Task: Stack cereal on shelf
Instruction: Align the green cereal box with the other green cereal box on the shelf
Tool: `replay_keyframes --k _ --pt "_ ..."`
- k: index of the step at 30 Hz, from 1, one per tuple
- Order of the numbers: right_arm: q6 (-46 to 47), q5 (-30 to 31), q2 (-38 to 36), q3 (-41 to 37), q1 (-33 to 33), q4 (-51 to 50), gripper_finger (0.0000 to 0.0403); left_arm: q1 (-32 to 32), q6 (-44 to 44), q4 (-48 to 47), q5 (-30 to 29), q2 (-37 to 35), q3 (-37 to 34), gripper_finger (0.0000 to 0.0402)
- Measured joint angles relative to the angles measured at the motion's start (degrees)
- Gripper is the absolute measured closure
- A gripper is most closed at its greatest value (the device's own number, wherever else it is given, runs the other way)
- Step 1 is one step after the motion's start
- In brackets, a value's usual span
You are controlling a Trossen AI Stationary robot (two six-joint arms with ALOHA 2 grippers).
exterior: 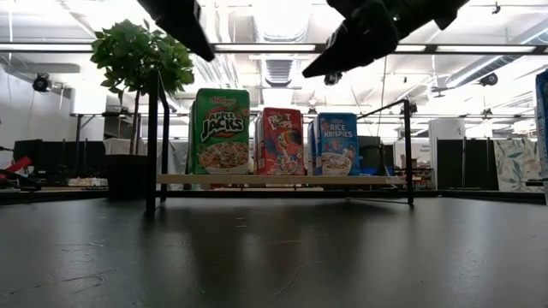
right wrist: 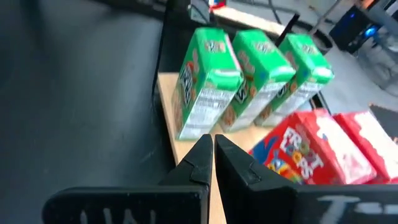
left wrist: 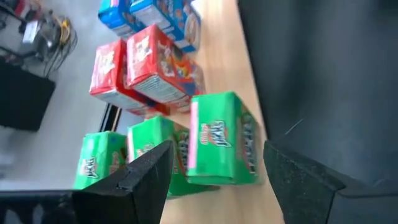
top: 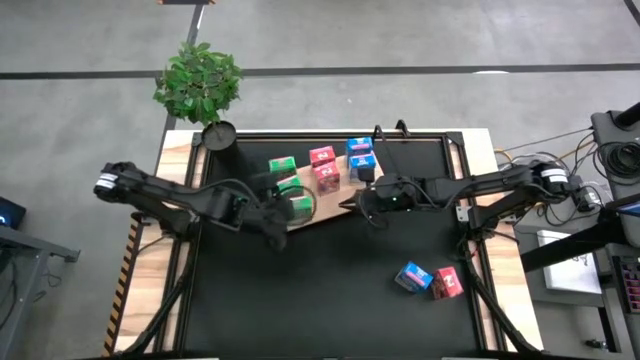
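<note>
The left gripper (left wrist: 214, 177) is held open over the nearest green box (left wrist: 221, 140) on the shelf (top: 325, 208), while the right gripper (right wrist: 213, 158) is pinched closed and empty beside it. The boxes are judged light, stiff and crushable, best taken across their narrow sides. Seven are seen on the shelf; a blue box (top: 412, 276) and a red box (top: 447, 282) lie on the mat, near right.

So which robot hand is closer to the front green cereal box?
Left. The left gripper is open right above the front green box on the board. The right gripper sits shut beside the blue boxes, farther along.
</note>
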Motion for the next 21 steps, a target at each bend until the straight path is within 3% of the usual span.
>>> replay_keyframes --k 10,21 --pt "-2.24 -2.99 9.69 5.44 -1.20 4.84 0.0394 -3.44 -1.94 9.64 -1.19 -8.75 -10.83 0.0168" --pt "-4.99 -2.42 21.12 16.32 -4.81 -3.65 0.0394 -3.44 -1.64 9.58 -4.77 -11.16 -11.73 0.0168"
